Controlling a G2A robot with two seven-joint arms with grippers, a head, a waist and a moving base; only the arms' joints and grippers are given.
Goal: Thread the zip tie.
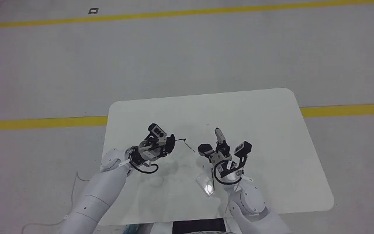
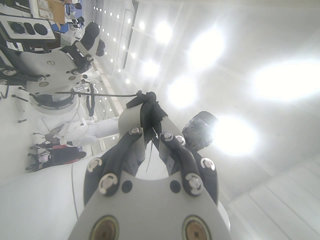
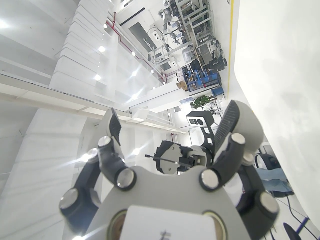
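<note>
The zip tie was held pinched between the closed fingers of the left gripper, above the table. Its free strap was pointed toward 4 o'clock, at the right gripper, which was spread wide and empty. The step in hand was judged to be the end of the threading, as the strap already ran on past the head. For the next move, the right gripper would probably be drawn back from the zip tie.
</note>
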